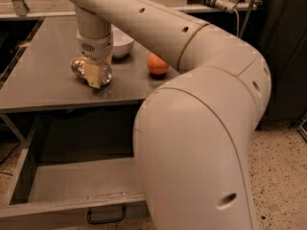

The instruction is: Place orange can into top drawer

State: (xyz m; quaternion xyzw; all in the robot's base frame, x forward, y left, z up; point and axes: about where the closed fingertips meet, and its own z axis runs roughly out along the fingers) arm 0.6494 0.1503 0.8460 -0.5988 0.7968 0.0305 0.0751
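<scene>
The robot's two-finger gripper (95,75), tan at its tip, hangs from a thick white jointed arm (201,128) and is down at the flat grey tabletop (43,71). It sits over the small shiny orange-gold drink can (77,66), whose silvery ends poke out on either side of it. Whether the gripper is clamped on the can or only straddles it cannot be told. Just behind the gripper stands a round white bowl (121,43), and to its right, a little apart, lies a round orange fruit (157,64). Below and in front of the gripper the wide shallow grey metal top drawer (72,181) stands pulled open, its small black handle (105,217) on the front panel.
</scene>
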